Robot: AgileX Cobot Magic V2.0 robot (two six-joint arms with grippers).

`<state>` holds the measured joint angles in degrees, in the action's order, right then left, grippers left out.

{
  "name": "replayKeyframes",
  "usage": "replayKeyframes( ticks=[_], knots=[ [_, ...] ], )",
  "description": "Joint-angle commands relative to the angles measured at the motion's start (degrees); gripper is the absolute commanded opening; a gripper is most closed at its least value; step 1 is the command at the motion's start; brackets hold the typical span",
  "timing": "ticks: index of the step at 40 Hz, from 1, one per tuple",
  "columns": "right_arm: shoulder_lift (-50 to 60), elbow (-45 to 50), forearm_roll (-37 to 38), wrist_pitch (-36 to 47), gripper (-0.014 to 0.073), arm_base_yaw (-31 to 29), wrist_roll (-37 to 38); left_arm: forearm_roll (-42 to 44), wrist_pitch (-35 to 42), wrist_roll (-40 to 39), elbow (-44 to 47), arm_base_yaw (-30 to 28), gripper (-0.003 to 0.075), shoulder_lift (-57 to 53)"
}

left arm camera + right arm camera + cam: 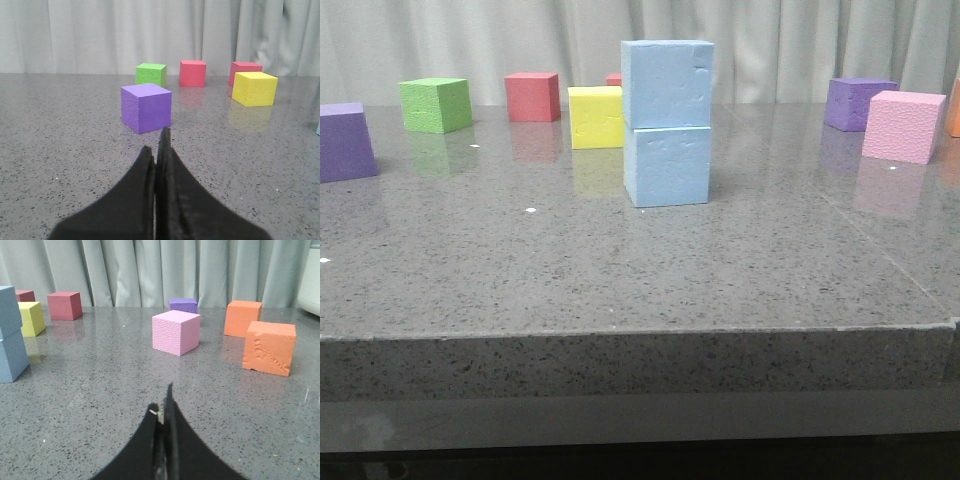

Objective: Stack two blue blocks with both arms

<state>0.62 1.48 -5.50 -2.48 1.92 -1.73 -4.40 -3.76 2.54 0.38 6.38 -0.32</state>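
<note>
One pale blue block stands on top of the other blue block in the middle of the grey table, the upper one set slightly askew. The same stack shows at the edge of the right wrist view, upper block over lower block. No arm appears in the front view. My left gripper is shut with nothing in it, low over the table in front of a purple cube. My right gripper is also shut and empty, well away from the stack.
Around the stack stand a yellow cube, red cube, green cube and purple cube on the left, a pink cube and purple cube on the right. Two orange cubes sit by the right arm.
</note>
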Motion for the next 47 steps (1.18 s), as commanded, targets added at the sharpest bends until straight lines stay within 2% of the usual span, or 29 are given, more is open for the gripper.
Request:
replayKeyframes(
  ticks=[1,26,34,47],
  knots=[
    [1.05,-0.22,1.3,4.86,-0.0067,-0.35,0.69,-0.47,4.74,-0.52,-0.09,0.07,-0.0019,-0.99],
    [1.05,-0.22,1.3,4.98,-0.0067,-0.35,0.69,-0.47,4.74,-0.52,-0.09,0.07,-0.0019,-0.99],
    [1.05,-0.22,1.3,4.98,-0.0067,-0.35,0.69,-0.47,4.74,-0.52,-0.09,-2.21,-0.0019,-0.99],
    [1.05,-0.22,1.3,4.98,-0.0067,-0.35,0.69,-0.47,4.74,-0.52,-0.09,-2.21,-0.0019,-0.99]
  ],
)
